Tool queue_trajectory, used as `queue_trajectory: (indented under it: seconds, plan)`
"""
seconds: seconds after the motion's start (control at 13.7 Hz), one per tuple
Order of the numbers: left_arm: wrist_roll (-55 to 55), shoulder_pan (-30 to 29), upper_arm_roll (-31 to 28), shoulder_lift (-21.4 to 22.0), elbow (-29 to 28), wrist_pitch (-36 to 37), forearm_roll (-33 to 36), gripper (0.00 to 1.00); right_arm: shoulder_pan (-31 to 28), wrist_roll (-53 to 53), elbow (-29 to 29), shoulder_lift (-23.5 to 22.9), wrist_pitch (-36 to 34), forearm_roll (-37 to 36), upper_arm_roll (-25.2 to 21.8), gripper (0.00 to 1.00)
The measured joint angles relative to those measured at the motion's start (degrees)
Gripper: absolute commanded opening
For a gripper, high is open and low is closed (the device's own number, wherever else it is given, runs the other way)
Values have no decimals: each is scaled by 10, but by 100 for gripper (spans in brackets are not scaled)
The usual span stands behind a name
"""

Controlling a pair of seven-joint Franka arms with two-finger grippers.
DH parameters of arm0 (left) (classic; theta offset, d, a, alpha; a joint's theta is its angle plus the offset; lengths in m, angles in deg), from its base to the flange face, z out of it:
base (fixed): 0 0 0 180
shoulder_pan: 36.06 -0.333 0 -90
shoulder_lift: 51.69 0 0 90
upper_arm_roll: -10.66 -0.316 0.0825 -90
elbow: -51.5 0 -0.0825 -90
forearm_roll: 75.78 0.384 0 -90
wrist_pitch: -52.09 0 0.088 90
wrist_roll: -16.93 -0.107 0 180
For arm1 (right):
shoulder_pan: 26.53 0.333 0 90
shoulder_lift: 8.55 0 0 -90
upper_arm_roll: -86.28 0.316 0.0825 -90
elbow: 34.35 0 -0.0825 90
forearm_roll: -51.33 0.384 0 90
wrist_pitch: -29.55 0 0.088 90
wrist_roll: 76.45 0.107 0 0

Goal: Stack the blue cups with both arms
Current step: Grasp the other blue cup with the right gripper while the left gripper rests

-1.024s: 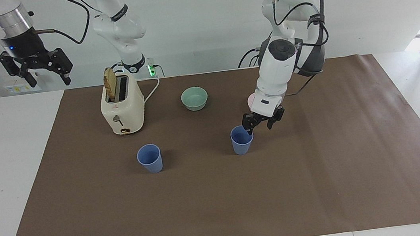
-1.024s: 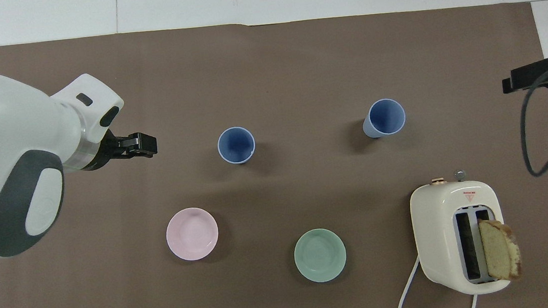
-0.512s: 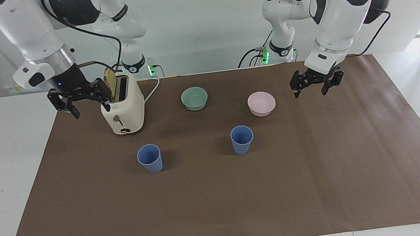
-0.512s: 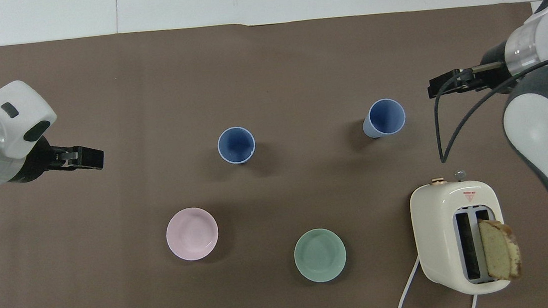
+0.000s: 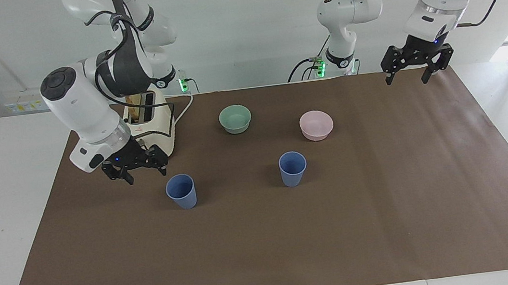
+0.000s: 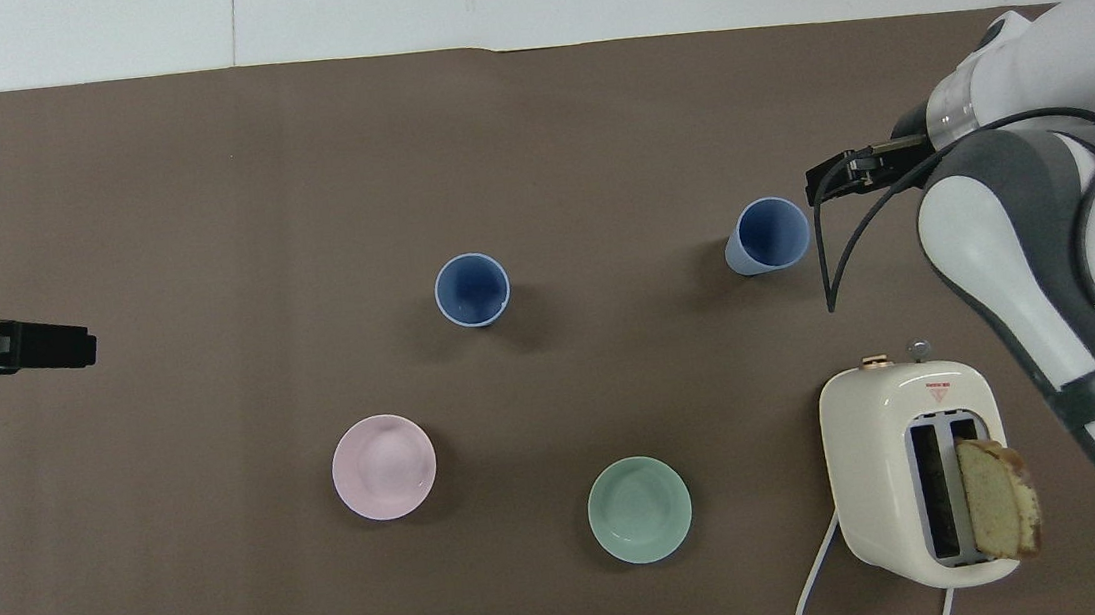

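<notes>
Two blue cups stand upright and apart on the brown mat. One cup (image 5: 181, 191) (image 6: 768, 234) is toward the right arm's end, the other cup (image 5: 293, 168) (image 6: 471, 290) near the middle. My right gripper (image 5: 147, 173) (image 6: 817, 187) hangs well above the mat just beside the first cup, on the side toward the right arm's end. It is open, holds nothing and does not touch the cup. My left gripper (image 5: 406, 78) (image 6: 74, 347) is raised over the mat's edge at the left arm's end, open and holding nothing.
A cream toaster (image 5: 160, 125) (image 6: 910, 473) with a bread slice in one slot stands nearer to the robots than the first cup, partly hidden by the right arm. A green bowl (image 5: 235, 118) (image 6: 639, 510) and a pink bowl (image 5: 316, 125) (image 6: 384, 466) sit nearer to the robots than the cups.
The right gripper came down from high at its end of the table to beside its cup. The left gripper drew away from the middle cup and rose toward its own end. Cups unmoved.
</notes>
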Motion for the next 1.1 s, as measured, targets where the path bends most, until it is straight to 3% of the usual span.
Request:
queue_trajectory:
  seconds: [0.37,0.95,1.02,1.1]
  plan:
    - [-14,-4,-5,-3,28,29,0,100,0,0,54,-5,67,0,-1,100]
    - [-30,-20,-5,-16,23,28,-1,100,8,0,65,-46,113,0,0,100]
    - [-30,-20,-3,-16,24,28,-1,100,8,0,65,-51,115,0,-1,73]
    - [-30,-20,-1,-16,24,28,-1,100,8,0,66,-54,116,0,-1,38]
